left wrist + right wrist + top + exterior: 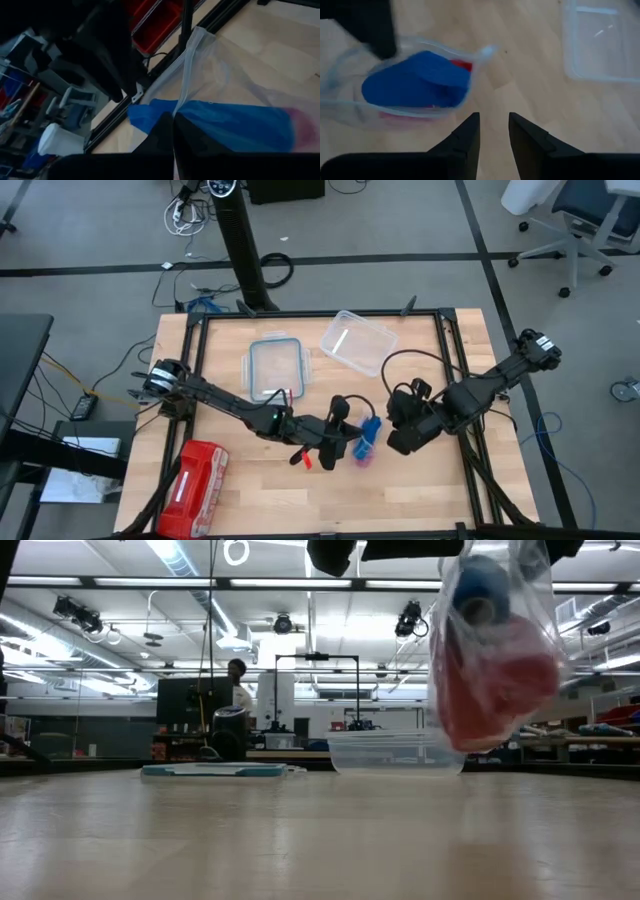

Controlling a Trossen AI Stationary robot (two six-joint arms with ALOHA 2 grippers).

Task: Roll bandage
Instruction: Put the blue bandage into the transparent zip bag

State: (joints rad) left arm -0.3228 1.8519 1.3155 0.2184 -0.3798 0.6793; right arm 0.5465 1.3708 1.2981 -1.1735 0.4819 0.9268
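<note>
The left tool (352,442) is pinching a clear plastic bag (492,660) holding the bandage (417,80), dangling above the surface (420,495); the right tool (494,131) is hovering parted nearby. The thin plastic could be slipping free, dropping everything.

Wooden table (420,490): light plank top inside a black frame.
Clear plastic container (358,341): rectangular, at the far side of the table, right of centre.
Container lid (277,366): clear with a blue-green rim, flat on the table just left of the container.
Red zip pouch (194,480): white markings, near the table's front left corner.
Clear plastic bag (495,650): off the tabletop, with red-pink fabric rolls (500,685) inside.
Person (238,680): standing in the room behind the table.
</note>
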